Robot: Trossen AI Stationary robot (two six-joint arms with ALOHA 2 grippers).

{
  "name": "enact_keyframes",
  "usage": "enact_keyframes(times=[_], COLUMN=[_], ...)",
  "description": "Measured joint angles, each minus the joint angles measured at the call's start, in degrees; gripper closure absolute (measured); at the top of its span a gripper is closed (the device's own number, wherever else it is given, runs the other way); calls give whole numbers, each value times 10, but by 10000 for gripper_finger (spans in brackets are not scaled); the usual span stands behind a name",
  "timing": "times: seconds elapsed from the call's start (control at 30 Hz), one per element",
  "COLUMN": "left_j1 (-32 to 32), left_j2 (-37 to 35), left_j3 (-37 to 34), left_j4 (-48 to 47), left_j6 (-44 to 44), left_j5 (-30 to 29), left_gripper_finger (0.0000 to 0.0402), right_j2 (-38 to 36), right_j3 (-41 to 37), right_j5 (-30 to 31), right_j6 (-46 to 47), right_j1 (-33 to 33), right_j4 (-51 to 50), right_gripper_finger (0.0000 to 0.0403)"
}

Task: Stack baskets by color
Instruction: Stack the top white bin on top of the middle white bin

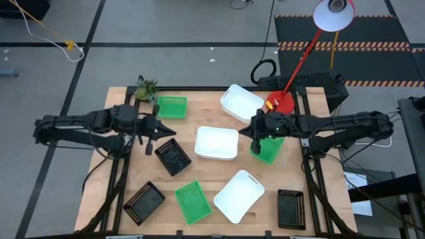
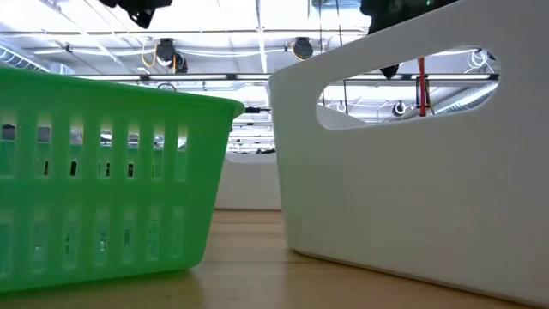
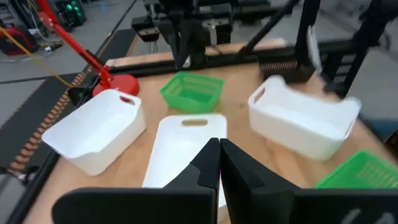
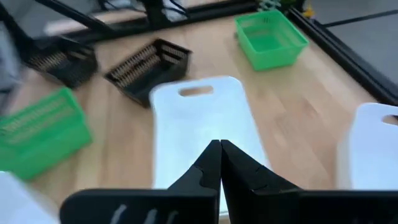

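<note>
Nine baskets lie scattered on the wooden table. The white ones are at the far side (image 1: pixel 240 103), in the middle (image 1: pixel 216 143) and near the front (image 1: pixel 239 196). The green ones are at the far left (image 1: pixel 171 107), at the front (image 1: pixel 193 202) and at the right (image 1: pixel 269 150), partly hidden under my right arm. The black ones (image 1: pixel 172 157) (image 1: pixel 143 202) (image 1: pixel 290 208) rest on their bottoms. My left gripper (image 1: pixel 158 129) hangs shut left of the middle white basket (image 3: pixel 186 143). My right gripper (image 1: pixel 255 133) hangs shut to its right, above the table (image 4: pixel 219 155).
A red lamp base (image 1: pixel 279 103) with its slanting red arm stands at the far right of the table. A small leafy toy (image 1: pixel 146 87) lies at the far left corner. Bare wood shows between the baskets. In the low view, a green basket (image 2: pixel 103 172) and a white basket (image 2: pixel 412 172) fill the foreground.
</note>
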Motion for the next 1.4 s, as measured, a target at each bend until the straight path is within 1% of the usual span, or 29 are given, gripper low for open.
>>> enact_keyframes(times=[0.1,0.2,0.27,0.43,0.57,0.67,0.7,0.77,0.87,1.03,1.27,1.33,1.4], left_j1=[0,0,0,0,0,0,0,0,0,0,0,0,0], left_j2=[14,26,29,28,27,28,28,28,28,28,28,28,28], left_j3=[0,0,0,0,0,0,0,0,0,0,0,0,0], left_j4=[12,25,26,17,17,17,17,17,17,17,17,17,17], left_j6=[24,37,43,44,45,45,45,45,43,39,32,31,28], left_j5=[-10,-14,-15,-15,-14,-14,-14,-14,-14,-14,-14,-14,-14], left_gripper_finger=[387,387,387,387,387,387,387,387,387,387,387,387,387], right_j2=[15,27,38,62,88,110,119,136,162,192,243,254,258], right_j3=[0,0,0,21,78,135,153,185,217,221,221,221,219], right_j5=[29,91,105,64,22,-6,-6,-9,-22,-34,-34,-20,7], right_j6=[-21,-15,-14,-11,-28,-57,-70,-101,-152,-213,-221,-220,-220], right_j1=[-6,-16,-29,-78,-117,-146,-155,-173,-193,-212,-215,-215,-215], right_j4=[-1,-11,-17,-58,-140,-214,-237,-289,-332,-350,-357,-359,-361], right_gripper_finger=[403,403,403,403,403,402,399,390,372,336,285,272,263])
